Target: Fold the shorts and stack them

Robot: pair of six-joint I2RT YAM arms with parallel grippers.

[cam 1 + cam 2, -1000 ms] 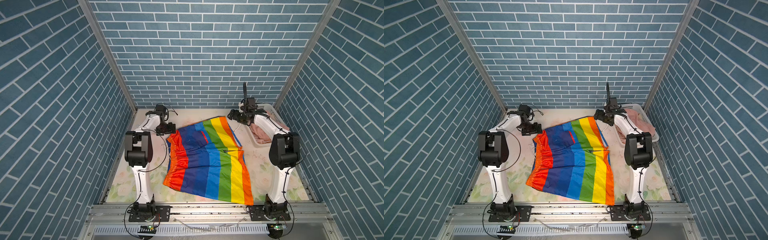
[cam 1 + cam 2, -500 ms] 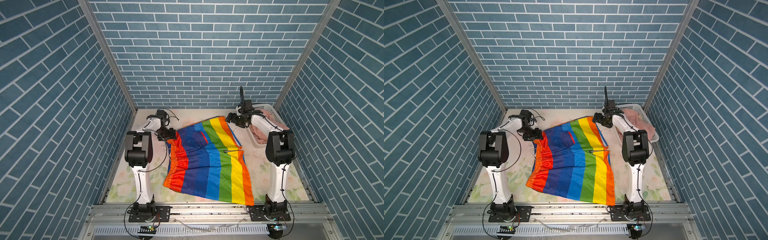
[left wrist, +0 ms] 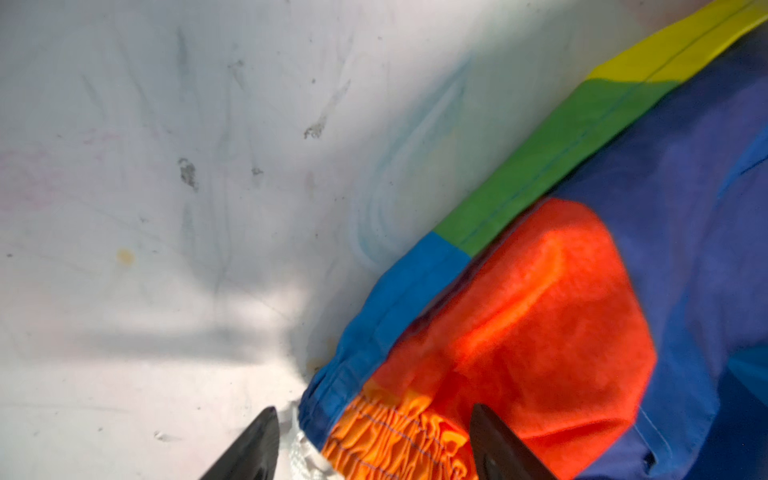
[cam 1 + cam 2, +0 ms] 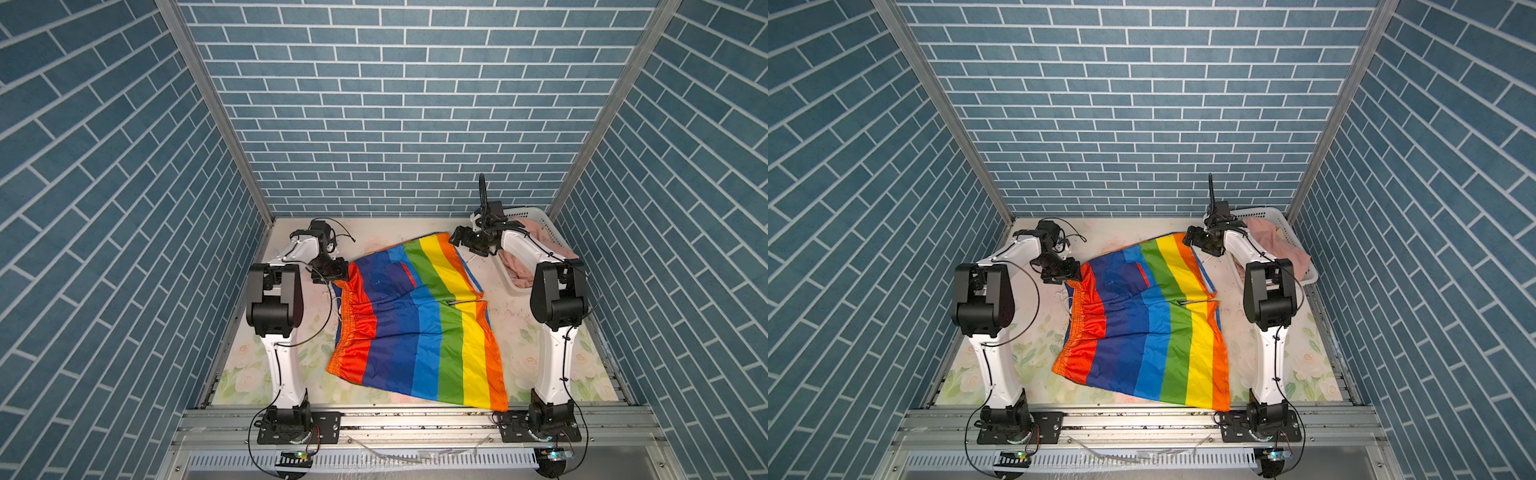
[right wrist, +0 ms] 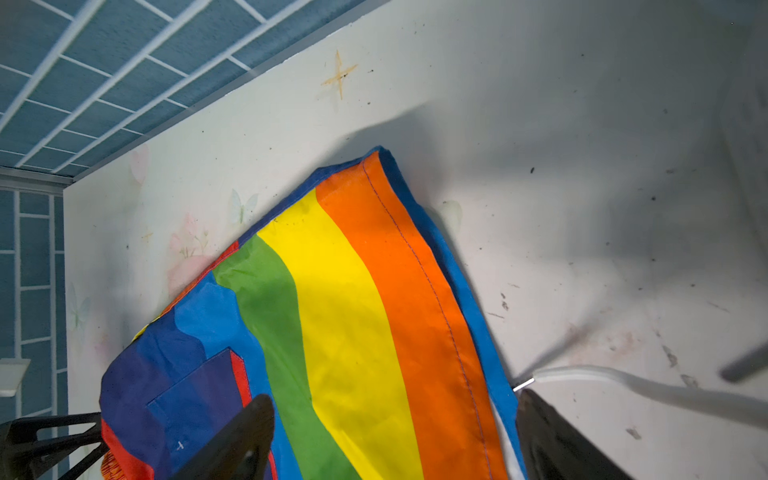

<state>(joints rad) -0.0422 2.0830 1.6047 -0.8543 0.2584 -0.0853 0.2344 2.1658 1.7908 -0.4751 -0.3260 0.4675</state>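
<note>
The rainbow-striped shorts lie spread flat mid-table in both top views, gathered waist on the left, legs to the right. My left gripper is low at the waist's far corner. In the left wrist view it stands open with the orange gathered waistband between its fingertips. My right gripper hovers over the far leg's hem corner. Its wrist view shows it open above the striped cloth. Pink shorts lie bunched in the basket.
A white perforated basket sits at the back right, close behind the right arm. A white cord lies on the table beside the shorts' edge. Blue brick walls close in the table on three sides.
My left gripper came down and forward onto the waistband's far corner, its jaws somewhat narrower. My right gripper shifted slightly left and lower over the far leg. The shorts have not moved.
</note>
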